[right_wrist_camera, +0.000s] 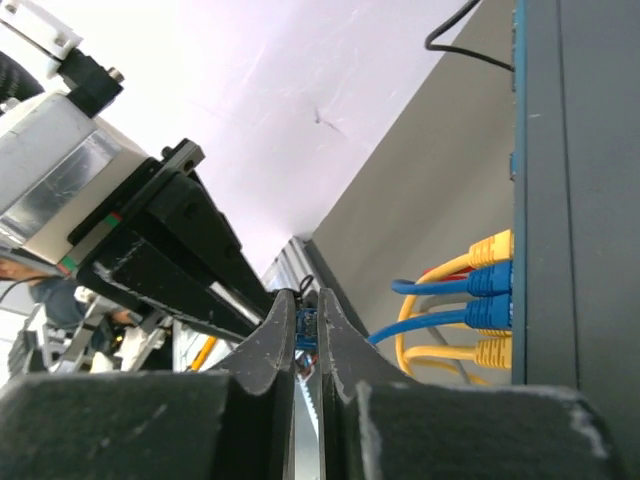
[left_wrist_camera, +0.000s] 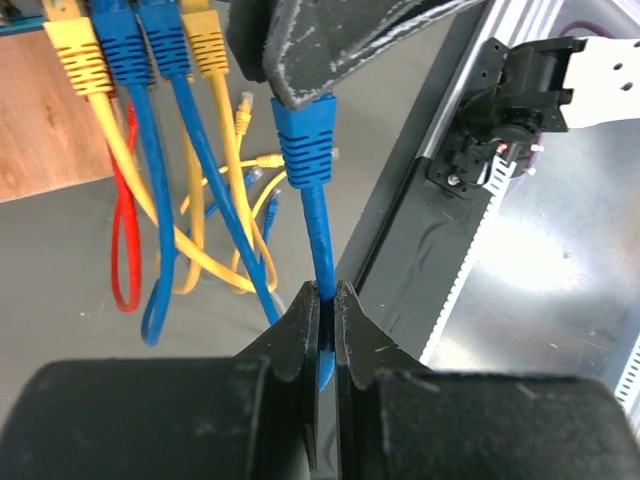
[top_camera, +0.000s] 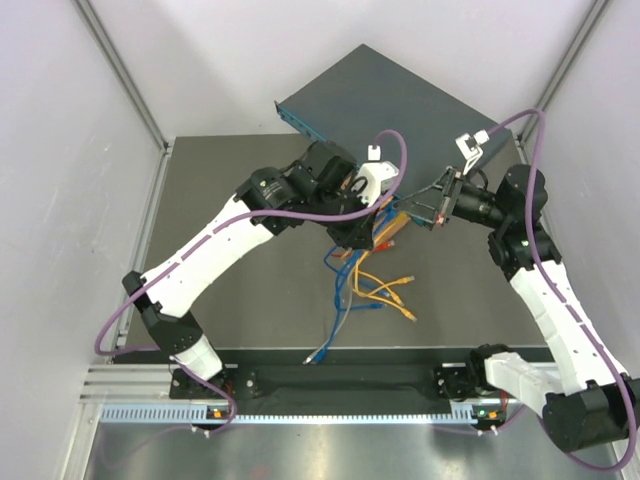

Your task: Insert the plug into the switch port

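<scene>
1. Looking through the left wrist camera, I saw the left gripper (left_wrist_camera: 322, 305) pinched shut on the blue cable (left_wrist_camera: 318, 240), a little way below its plug (left_wrist_camera: 304, 145).
2. The right gripper (right_wrist_camera: 306, 312) was clamped on the head of that plug. In the left wrist view its dark fingers (left_wrist_camera: 330, 40) covered the plug's tip.
3. The switch (top_camera: 390, 100) sat at the far side of the table (top_camera: 220, 180), set at an angle.
4. The plug hung above the table between the two grippers, clear of the switch's front face and in no port.
5. Four plugged leads (right_wrist_camera: 490, 290), yellow, blue, blue and yellow, sat side by side in that face.
6. Loose cables (top_camera: 375, 285), blue and yellow, lay tangled on the table below the grippers.
</scene>
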### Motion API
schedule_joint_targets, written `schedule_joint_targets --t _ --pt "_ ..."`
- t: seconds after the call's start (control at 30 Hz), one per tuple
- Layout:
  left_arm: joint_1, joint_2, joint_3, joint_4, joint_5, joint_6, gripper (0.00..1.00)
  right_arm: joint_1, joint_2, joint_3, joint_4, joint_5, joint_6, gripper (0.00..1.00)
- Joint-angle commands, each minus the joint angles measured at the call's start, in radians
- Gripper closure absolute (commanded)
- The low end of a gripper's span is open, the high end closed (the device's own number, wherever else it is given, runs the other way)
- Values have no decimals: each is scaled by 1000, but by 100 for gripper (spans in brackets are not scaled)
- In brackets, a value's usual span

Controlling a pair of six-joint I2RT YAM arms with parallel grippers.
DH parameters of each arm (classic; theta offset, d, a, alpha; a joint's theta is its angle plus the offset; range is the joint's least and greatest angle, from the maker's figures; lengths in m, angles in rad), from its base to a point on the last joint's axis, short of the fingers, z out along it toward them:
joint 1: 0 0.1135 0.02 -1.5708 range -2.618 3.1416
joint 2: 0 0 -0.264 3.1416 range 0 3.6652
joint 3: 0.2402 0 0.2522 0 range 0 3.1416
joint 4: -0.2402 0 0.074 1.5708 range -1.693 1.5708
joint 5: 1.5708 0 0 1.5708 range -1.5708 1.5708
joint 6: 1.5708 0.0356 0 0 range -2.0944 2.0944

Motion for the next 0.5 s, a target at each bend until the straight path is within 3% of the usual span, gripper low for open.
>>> schedule_joint_targets --t 0.0,0.1,0.13,0.17,0.2,0.23,0.3,0.47 --pt "-4 -68 -17 132 -57 3 89 13 11 -14 139 -24 99 100" --pt "-2 -192 -171 294 -189 -19 67 9 17 -38 243 -12 232 100" --pt "-2 -239 -301 453 -203 -15 56 9 22 -61 295 -10 286 100" --pt "-2 -342 -372 564 -222 -5 37 3 30 -70 352 1 344 100" --pt "-2 -393 -446 661 -249 25 32 1 36 -78 445 8 453 100" --pt "-4 -436 -563 744 -259 45 29 -2 45 -81 486 13 501 100" --pt "-4 -519 -645 945 -276 87 20 -11 63 -69 527 27 572 100" --pt "-4 -579 -773 1134 -215 163 23 -13 86 -18 553 53 652 100"
